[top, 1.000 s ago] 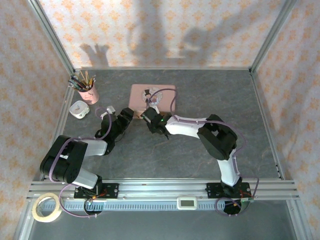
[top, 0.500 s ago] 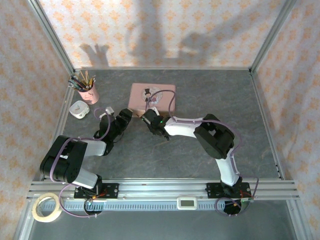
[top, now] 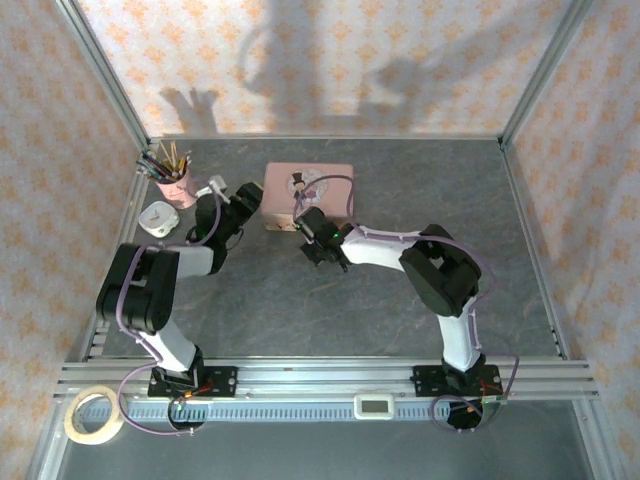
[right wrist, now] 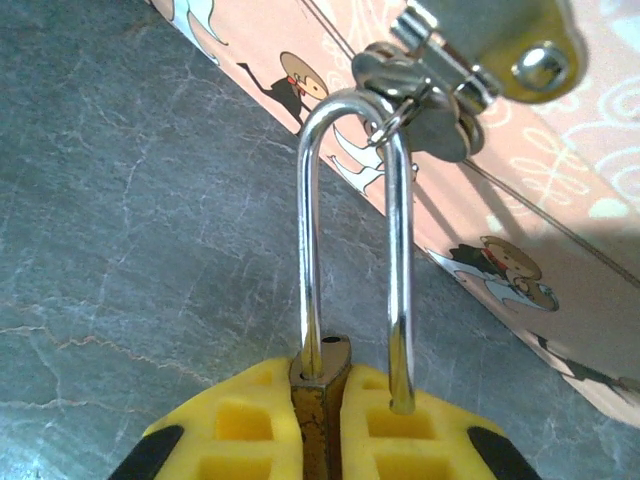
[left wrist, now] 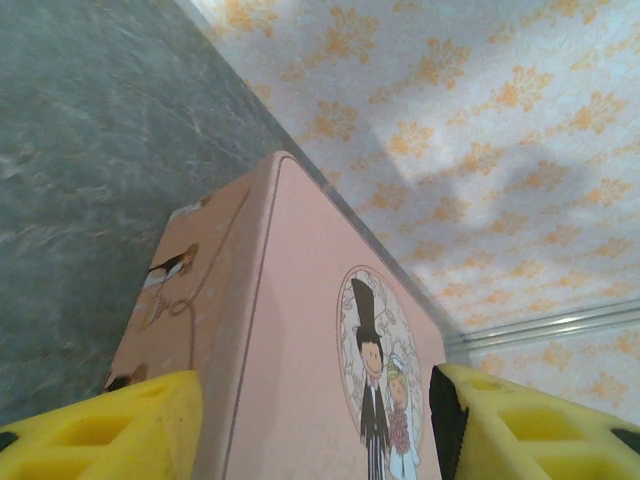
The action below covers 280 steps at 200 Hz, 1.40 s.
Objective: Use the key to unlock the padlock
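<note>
2 black-and-white robot arms: left arm (top: 140,295), right arm (top: 440,275). 2 yellow-fingered grippers: left gripper (left wrist: 315,430), right gripper (right wrist: 322,425), 2 fingers each. 1 small brass padlock with silvery shackle (right wrist: 320,385). 1 pink rectangular illustrated tin (top: 308,190). 1 silvery metal hasp (right wrist: 470,55) on tin. 1 pink cup of coloured pencils (top: 178,188); pencils too bunched to count. 1 small white round clock (top: 158,218). 1 beige tape roll (top: 92,415). 1 white oblong device (top: 375,406) on front rail.
</note>
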Tool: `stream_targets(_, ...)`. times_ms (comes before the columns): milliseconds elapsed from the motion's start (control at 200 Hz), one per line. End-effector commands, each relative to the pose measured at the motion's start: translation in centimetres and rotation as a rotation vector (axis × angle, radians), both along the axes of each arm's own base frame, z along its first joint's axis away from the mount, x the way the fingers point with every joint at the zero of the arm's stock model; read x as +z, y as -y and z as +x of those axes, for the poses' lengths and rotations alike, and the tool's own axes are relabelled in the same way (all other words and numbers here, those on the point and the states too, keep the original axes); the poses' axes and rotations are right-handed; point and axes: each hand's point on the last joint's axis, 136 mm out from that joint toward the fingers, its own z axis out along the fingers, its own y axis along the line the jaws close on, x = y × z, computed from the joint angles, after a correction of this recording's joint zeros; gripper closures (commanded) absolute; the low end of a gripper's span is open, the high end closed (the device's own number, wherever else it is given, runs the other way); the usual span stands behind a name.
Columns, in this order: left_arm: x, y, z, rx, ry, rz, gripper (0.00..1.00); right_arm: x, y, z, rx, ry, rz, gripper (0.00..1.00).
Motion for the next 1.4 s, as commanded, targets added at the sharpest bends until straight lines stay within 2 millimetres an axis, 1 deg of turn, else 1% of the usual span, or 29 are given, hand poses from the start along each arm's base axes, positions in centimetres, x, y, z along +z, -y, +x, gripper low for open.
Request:
stream_targets(0, -0.5, 1.1, 1.4, -0.077, 0.017, 0.031, 0.41, -0.1, 0.5, -0.5, 0.118, -0.028, -0.029, 1.00)
stream_targets(55, -0.8, 1.3, 2.0, -0.091, 0.021, 0.032, 0.41, 0.0, 0.8, -0.4, 0.157, -0.016, -0.027, 1.00)
stream_targets(125, -1.7, 1.6, 2.6, -0.106, 0.003, 0.036, 0.41, 0.3, 0.9, -0.2, 0.199, 0.009, -0.025, 1.00)
stream_targets(255, -3.0, 2.3, 3.0, -0.145, -0.013, 0.022, 0.44, 0.6, 1.2, 0.9, 0.240, 0.026, -0.034, 1.00)
stream_targets(290, -3.2, 2.6, 3.0, -0.157, -0.015, 0.017, 0.44, 0.7, 1.1, 1.1, 0.250, 0.025, -0.034, 1.00)
stream_targets(340, -2.9, 2.9, 3.0, -0.177, -0.003, 0.011, 0.46, 0.7, 1.0, 1.5, 0.266, 0.025, -0.036, 1.00)
stream_targets(345, -3.5, 3.0, 2.9, -0.179, -0.017, 0.011, 0.46, 0.7, 0.9, 1.5, 0.267, 0.026, -0.035, 1.00)
stream_targets(355, -4.0, 3.0, 2.9, -0.179, -0.027, 0.010, 0.47, 0.8, 0.9, 1.6, 0.269, 0.027, -0.035, 1.00)
stream_targets(410, -4.6, 3.3, 2.8, -0.196, -0.034, 0.004, 0.48, 1.1, 0.6, 2.0, 0.283, 0.033, -0.029, 1.00)
stream_targets(566, -5.1, 4.0, 2.2, -0.229, -0.033, -0.010, 0.51, 1.9, -0.8, 2.6, 0.326, 0.031, -0.002, 1.00)
stream_targets(671, -5.3, 4.5, 1.9, -0.246, -0.033, -0.018, 0.52, 1.9, -1.3, 2.9, 0.341, 0.020, 0.000, 1.00)
stream_targets(726, -5.2, 4.9, 1.9, -0.258, -0.029, -0.023, 0.52, 1.9, -1.6, 3.0, 0.349, 0.014, 0.005, 1.00)
stream_targets(851, -5.2, 5.6, 1.8, -0.276, -0.029, -0.031, 0.53, 2.9, -2.4, 3.1, 0.355, -0.016, 0.055, 1.00)
stream_targets(996, -5.1, 6.3, 1.6, -0.286, -0.029, -0.036, 0.54, 3.7, -2.5, 3.1, 0.325, -0.074, 0.124, 1.00)
stream_targets(1141, -5.0, 7.0, 1.4, -0.294, -0.026, -0.048, 0.54, 4.1, -2.9, 2.6, 0.305, -0.141, 0.210, 1.00)
stream_targets(1261, -4.1, 6.6, 1.5, -0.280, -0.022, -0.052, 0.50, 4.0, -2.9, 2.4, 0.287, -0.166, 0.243, 1.00)
stream_targets(1311, -3.5, 6.1, 1.5, -0.265, -0.022, -0.042, 0.48, 4.0, -2.7, 2.5, 0.274, -0.173, 0.252, 1.00)
stream_targets(1331, -3.7, 5.8, 1.5, -0.258, -0.032, -0.038, 0.47, 3.9, -2.6, 2.5, 0.269, -0.176, 0.254, 1.00)
stream_targets(1336, -3.1, 5.8, 1.5, -0.258, -0.019, -0.037, 0.46, 3.9, -2.6, 2.6, 0.268, -0.176, 0.256, 1.00)
stream_targets(1346, -2.6, 5.7, 1.5, -0.256, -0.012, -0.035, 0.46, 4.0, -2.6, 2.6, 0.265, -0.176, 0.258, 1.00)
stream_targets(1396, -1.7, 5.1, 1.4, -0.243, -0.009, -0.024, 0.44, 4.0, -2.4, 2.7, 0.249, -0.182, 0.268, 1.00)
